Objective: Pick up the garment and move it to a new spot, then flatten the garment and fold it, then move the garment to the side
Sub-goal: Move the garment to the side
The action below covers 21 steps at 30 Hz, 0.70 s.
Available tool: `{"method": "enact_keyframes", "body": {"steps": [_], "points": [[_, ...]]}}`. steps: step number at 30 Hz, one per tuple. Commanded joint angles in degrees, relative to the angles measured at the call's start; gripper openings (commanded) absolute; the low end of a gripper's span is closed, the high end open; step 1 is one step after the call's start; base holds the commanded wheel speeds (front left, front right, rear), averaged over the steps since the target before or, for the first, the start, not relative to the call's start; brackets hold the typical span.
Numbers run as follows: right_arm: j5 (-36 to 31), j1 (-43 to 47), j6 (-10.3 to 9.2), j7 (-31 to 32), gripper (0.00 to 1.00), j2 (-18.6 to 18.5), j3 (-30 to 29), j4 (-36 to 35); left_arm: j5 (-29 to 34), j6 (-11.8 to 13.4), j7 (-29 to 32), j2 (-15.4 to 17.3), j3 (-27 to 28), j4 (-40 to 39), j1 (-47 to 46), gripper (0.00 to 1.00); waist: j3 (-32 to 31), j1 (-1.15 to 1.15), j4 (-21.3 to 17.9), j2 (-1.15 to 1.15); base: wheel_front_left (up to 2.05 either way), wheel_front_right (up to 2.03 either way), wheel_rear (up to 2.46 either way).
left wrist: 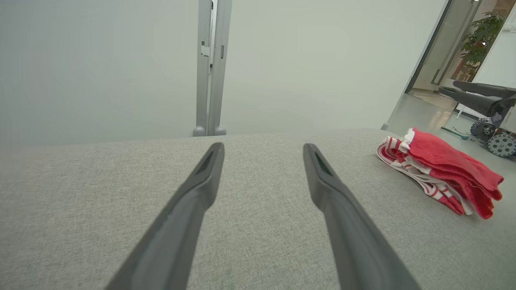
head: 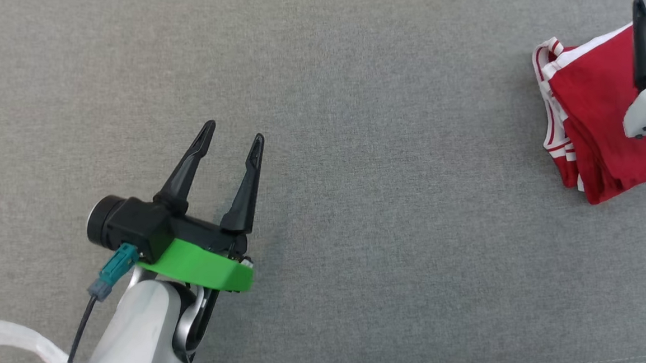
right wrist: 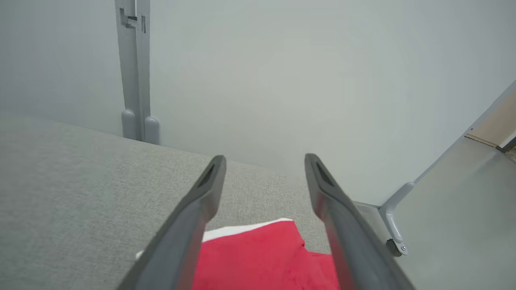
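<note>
The garment (head: 591, 108) is red with white striped trim and lies folded in a small stack at the far right of the grey fabric surface (head: 358, 150). It also shows in the left wrist view, garment (left wrist: 443, 169), flat on the cloth. My right gripper (right wrist: 264, 161) hovers just over the garment (right wrist: 258, 257), open, with nothing between its fingers; one dark finger (head: 645, 49) crosses the red cloth. My left gripper (head: 234, 131) stands open and empty over bare fabric at the lower left, far from the garment. From there I see my right gripper (left wrist: 447, 87) above the stack.
The surface's right edge runs close behind the garment, with floor beyond (right wrist: 451, 209). A grey post (left wrist: 211, 68) stands against the pale wall behind the surface. A wheeled device (left wrist: 498, 141) sits on the floor at the right. A white strip (head: 10, 336) lies by my left arm.
</note>
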Motion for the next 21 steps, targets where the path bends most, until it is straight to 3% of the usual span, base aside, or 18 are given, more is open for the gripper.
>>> {"method": "enact_keyframes", "body": {"steps": [1, 8, 17, 21], "points": [[1.4, 2.6, -0.02, -0.7, 1.0, 1.7, -0.6, -2.4, 0.6, 0.0, 0.0, -0.3, 0.9, -0.5, 1.6, 1.0, -5.3, 0.0, 1.3, 0.0, 0.0, 0.0, 0.0], [2.5, 15.2, -0.02, -1.7, 1.0, 8.5, -3.5, -14.7, 0.7, 0.0, 0.0, -0.6, 5.1, -1.1, 5.9, 1.0, -10.0, 0.0, 3.1, 0.0, 0.0, 0.0, 0.0], [-0.9, 32.8, -0.02, -1.7, 1.0, 20.8, -11.2, -31.0, 1.3, 0.0, 0.0, -1.0, 8.4, 0.7, 10.9, 1.0, -13.6, 0.0, 4.7, 0.0, 0.0, 0.0, 0.0], [-1.3, 38.5, -0.02, -1.7, 1.0, 23.9, -12.3, -33.9, 1.3, 0.0, 0.0, -1.0, 8.7, 1.1, 12.4, 1.0, -14.4, 0.0, 4.7, 0.0, 0.0, 0.0, 0.0]]}}
